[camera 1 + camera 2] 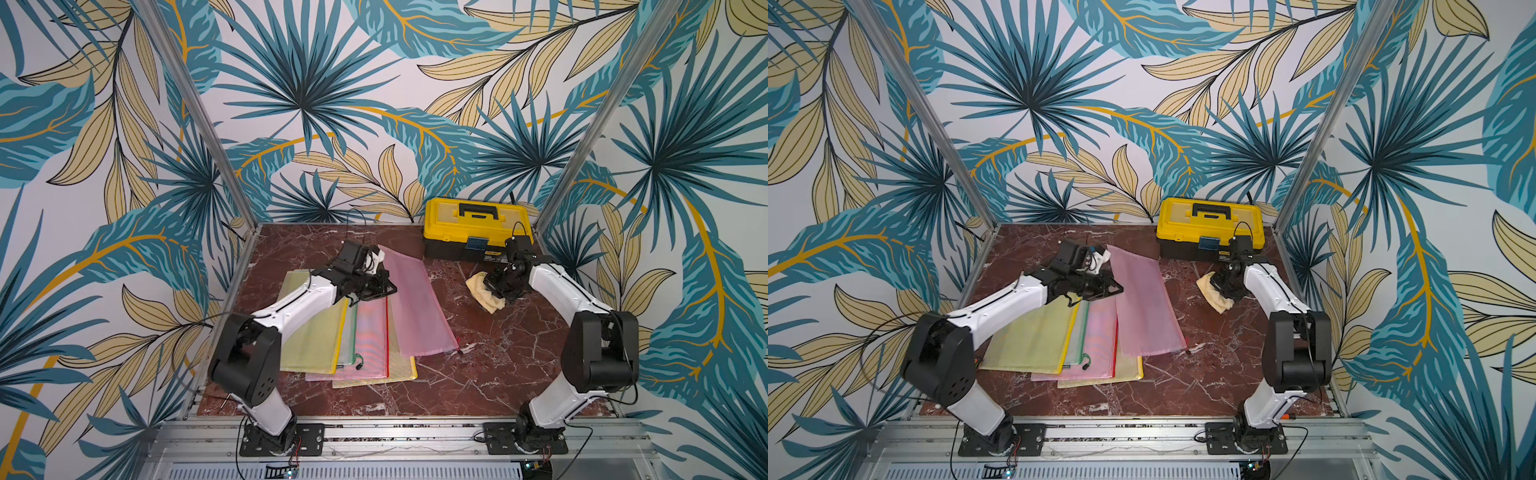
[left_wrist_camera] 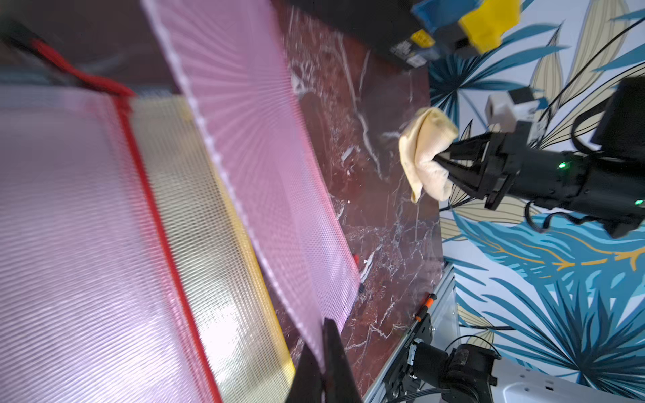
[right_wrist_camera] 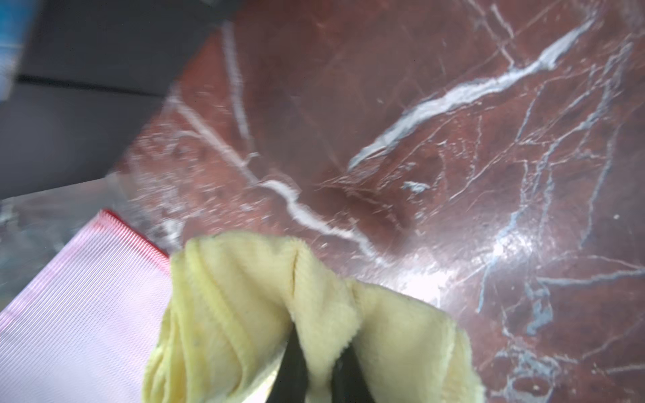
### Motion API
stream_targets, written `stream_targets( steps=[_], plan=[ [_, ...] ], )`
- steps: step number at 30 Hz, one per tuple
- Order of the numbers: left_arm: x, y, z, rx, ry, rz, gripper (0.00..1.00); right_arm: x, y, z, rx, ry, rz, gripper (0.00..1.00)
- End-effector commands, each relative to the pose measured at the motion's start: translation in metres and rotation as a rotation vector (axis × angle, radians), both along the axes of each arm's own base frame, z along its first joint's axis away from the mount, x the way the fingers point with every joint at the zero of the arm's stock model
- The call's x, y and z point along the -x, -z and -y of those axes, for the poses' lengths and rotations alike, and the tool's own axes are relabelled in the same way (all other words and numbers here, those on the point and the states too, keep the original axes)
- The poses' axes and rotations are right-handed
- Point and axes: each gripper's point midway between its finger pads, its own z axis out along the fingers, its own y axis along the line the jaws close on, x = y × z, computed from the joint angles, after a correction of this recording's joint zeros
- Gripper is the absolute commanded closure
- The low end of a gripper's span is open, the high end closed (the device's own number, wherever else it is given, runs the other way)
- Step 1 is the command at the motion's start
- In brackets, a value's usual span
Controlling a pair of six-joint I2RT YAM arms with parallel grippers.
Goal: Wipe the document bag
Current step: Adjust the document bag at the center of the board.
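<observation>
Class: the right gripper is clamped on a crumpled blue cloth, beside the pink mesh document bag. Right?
Wrong colour: the right gripper is clamped on a crumpled pale yellow cloth, beside the pink mesh document bag; the left wrist view shows it.

Left fingers (image 2: 335, 359) and right fingers (image 2: 467, 150) both clamped tight.

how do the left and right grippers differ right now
The left gripper pinches an edge of the pink document bag; the right gripper clamps a bunched yellow cloth. The left gripper is over the bag pile; the right gripper is over the table by the toolbox. Both are shut.
</observation>
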Motion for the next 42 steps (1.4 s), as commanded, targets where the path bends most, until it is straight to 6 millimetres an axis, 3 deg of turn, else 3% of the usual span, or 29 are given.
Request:
stream_targets(
  steps=[1, 5, 8, 13, 16, 19, 23, 28, 33, 35, 36, 38, 40, 41, 42],
  plan=[
    [0.041, -0.008, -0.054, -0.212, -0.007, -0.014, 1.0, 0.018, -0.001, -0.002, 0.001, -0.03, -0.038, 1.0],
    [0.074, -0.041, -0.091, -0.337, -0.035, 0.066, 1.0, 0.026, 0.001, -0.005, -0.011, -0.044, -0.045, 1.0],
    [0.085, -0.073, -0.097, -0.342, -0.031, 0.087, 1.0, 0.035, 0.009, -0.012, -0.048, -0.051, -0.048, 1.0],
    [0.072, -0.101, -0.09, -0.36, -0.039, 0.056, 1.0, 0.052, 0.022, -0.02, -0.094, -0.062, -0.06, 1.0],
    [0.053, -0.089, -0.085, -0.452, -0.02, 0.013, 1.0, 0.063, 0.027, -0.023, -0.098, -0.077, -0.071, 1.0],
    [0.04, -0.051, -0.059, -0.492, 0.074, -0.102, 1.0, 0.077, 0.028, -0.022, -0.086, -0.092, -0.082, 1.0],
    [0.03, -0.008, -0.008, -0.581, 0.194, -0.156, 1.0, 0.092, 0.017, -0.023, -0.081, -0.106, -0.063, 1.0],
    [0.021, 0.0, 0.07, -0.479, 0.28, -0.167, 1.0, 0.106, -0.002, -0.03, -0.118, -0.124, -0.01, 1.0],
    [0.02, 0.006, 0.145, -0.377, 0.336, -0.16, 1.0, 0.124, -0.016, -0.021, -0.054, -0.135, 0.003, 1.0],
    [0.021, 0.006, 0.168, -0.335, 0.351, -0.154, 1.0, 0.129, -0.021, -0.019, -0.033, -0.141, 0.002, 1.0],
    [0.019, 0.025, 0.179, -0.337, 0.353, -0.185, 1.0, 0.133, -0.023, -0.017, -0.022, -0.14, -0.003, 1.0],
    [0.014, 0.037, 0.188, -0.327, 0.339, -0.205, 0.99, 0.137, -0.03, -0.014, -0.002, -0.14, -0.002, 1.0],
    [0.006, 0.048, 0.19, -0.341, 0.306, -0.207, 0.91, 0.142, -0.037, -0.01, 0.022, -0.137, 0.003, 1.0],
    [0.001, 0.049, 0.191, -0.344, 0.288, -0.19, 0.82, 0.144, -0.041, -0.009, 0.032, -0.136, 0.004, 1.0],
    [-0.004, 0.047, 0.193, -0.338, 0.277, -0.166, 0.66, 0.146, -0.044, -0.008, 0.035, -0.137, 0.004, 1.0]
  ],
)
